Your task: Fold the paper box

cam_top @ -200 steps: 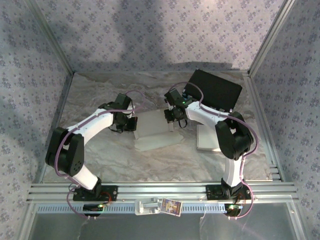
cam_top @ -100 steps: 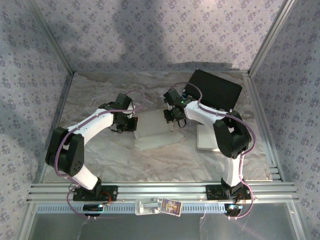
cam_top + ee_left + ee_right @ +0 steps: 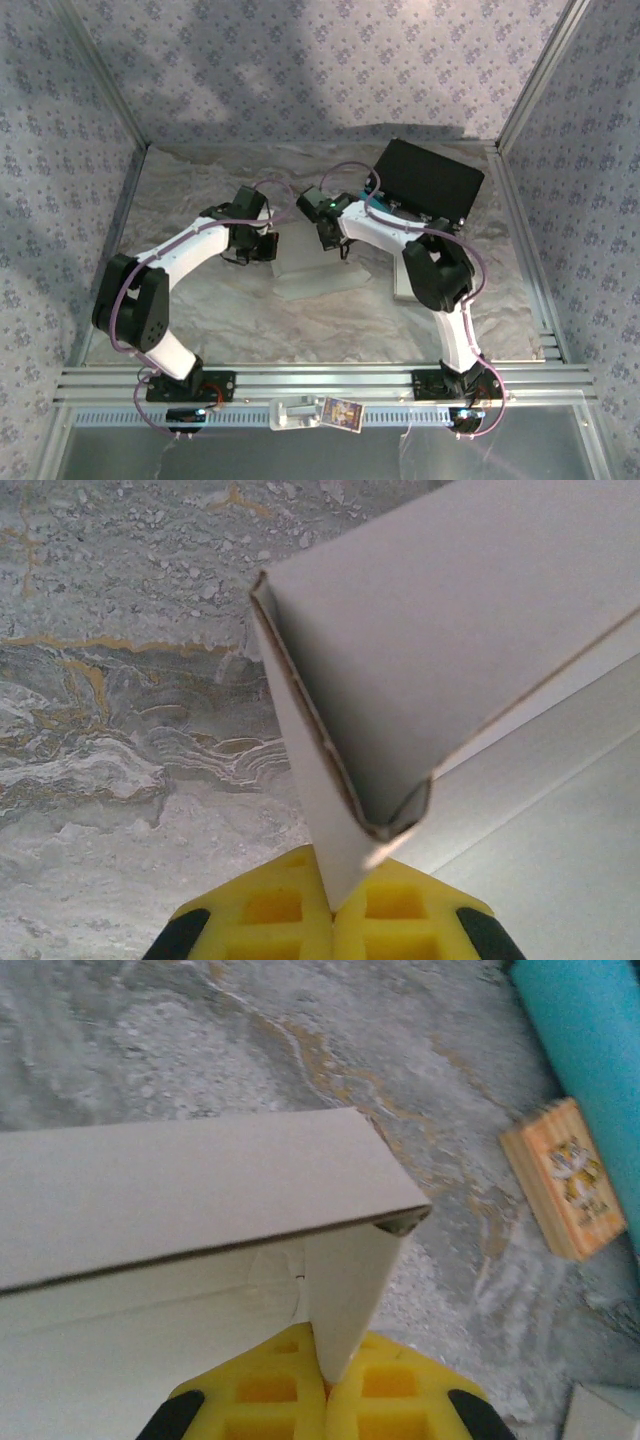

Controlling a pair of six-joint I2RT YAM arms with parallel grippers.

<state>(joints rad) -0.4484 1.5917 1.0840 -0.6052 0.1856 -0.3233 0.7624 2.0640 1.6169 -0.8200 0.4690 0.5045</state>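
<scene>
While near paper box (image 3: 200, 1180), orange block (image 3: 565, 1175)

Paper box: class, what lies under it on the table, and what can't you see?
The paper box sits on the marbled grey table covering, which shows around it. The patch directly beneath is hidden by the cardboard.

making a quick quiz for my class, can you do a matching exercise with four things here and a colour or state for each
Things: 1 paper box; 2 left gripper; 3 small block; 4 flat case
Descriptions: A black; B orange, with a cartoon picture; C white, partly folded; D shut on the paper box
Pairs: 1-C, 2-D, 3-B, 4-A
</scene>
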